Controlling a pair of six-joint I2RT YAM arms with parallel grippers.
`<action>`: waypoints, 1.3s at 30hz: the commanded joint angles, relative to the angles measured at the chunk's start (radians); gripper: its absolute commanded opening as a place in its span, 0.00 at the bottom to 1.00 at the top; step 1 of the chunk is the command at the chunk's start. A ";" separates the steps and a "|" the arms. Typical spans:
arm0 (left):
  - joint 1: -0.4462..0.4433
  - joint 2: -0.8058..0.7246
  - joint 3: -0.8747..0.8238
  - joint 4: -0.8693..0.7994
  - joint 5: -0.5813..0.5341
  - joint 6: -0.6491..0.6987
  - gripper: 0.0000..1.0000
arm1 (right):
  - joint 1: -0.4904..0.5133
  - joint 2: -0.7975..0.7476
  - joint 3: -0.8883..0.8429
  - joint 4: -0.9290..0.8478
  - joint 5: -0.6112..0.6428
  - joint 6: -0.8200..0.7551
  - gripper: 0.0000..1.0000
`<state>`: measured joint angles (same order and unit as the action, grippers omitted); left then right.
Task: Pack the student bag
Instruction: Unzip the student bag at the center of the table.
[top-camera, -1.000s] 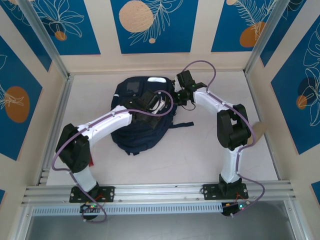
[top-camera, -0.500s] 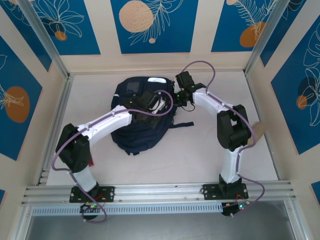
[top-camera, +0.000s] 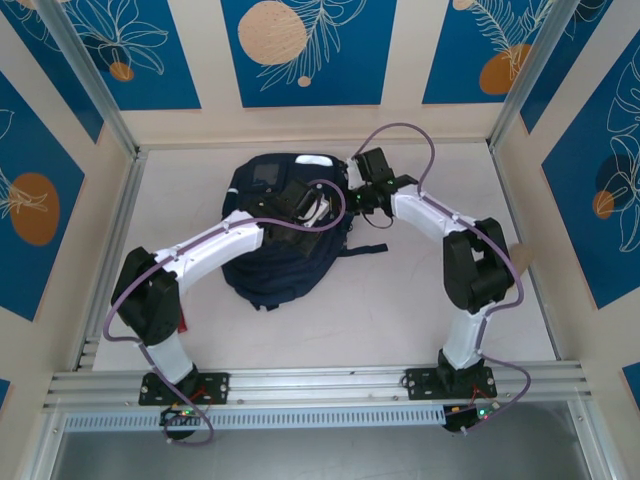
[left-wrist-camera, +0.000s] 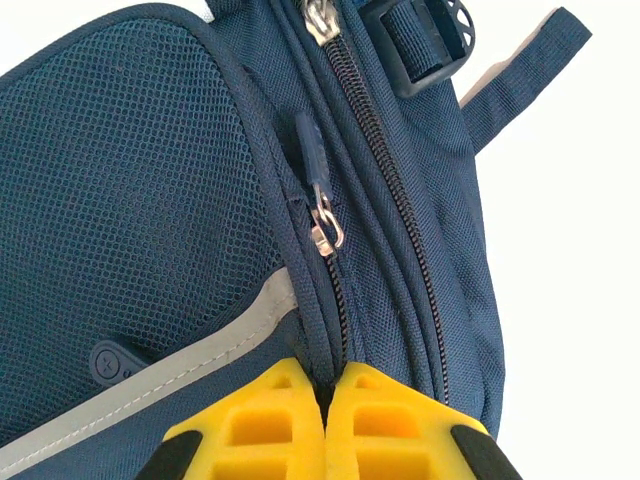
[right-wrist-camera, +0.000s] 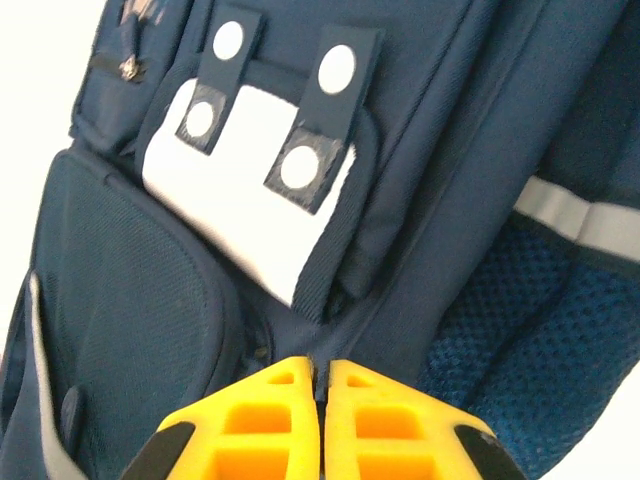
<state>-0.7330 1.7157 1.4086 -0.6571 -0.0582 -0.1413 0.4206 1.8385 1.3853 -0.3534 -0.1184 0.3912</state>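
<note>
Bag (top-camera: 285, 264) lies on tabletop (top-camera: 400, 300). Left end effector (left-wrist-camera: 325, 385) clamped on the bag's zipper seam. Right end effector (right-wrist-camera: 322, 374) fingers together, against the bag.

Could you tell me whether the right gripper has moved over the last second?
Yes. The right gripper has shifted slightly right, toward the student bag's right edge, and a little away from the back wall.

place: robot lab cell | signs: aluminium frame (top-camera: 320, 385); blue printed panels (top-camera: 305, 50); white table (top-camera: 400, 300)
</note>
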 joint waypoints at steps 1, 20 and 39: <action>0.029 -0.031 0.010 0.074 0.001 -0.030 0.00 | -0.016 -0.091 -0.125 0.129 -0.194 -0.042 0.00; 0.068 0.065 0.092 0.157 0.149 -0.112 0.00 | 0.016 -0.320 -0.563 0.548 -0.503 0.081 0.00; 0.139 -0.008 0.074 -0.012 0.378 0.178 0.52 | -0.250 -0.360 -0.479 0.487 -0.418 0.198 0.00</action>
<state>-0.5804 1.7275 1.5322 -0.6598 0.2523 -0.0559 0.1928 1.4773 0.8513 0.1188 -0.5236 0.5549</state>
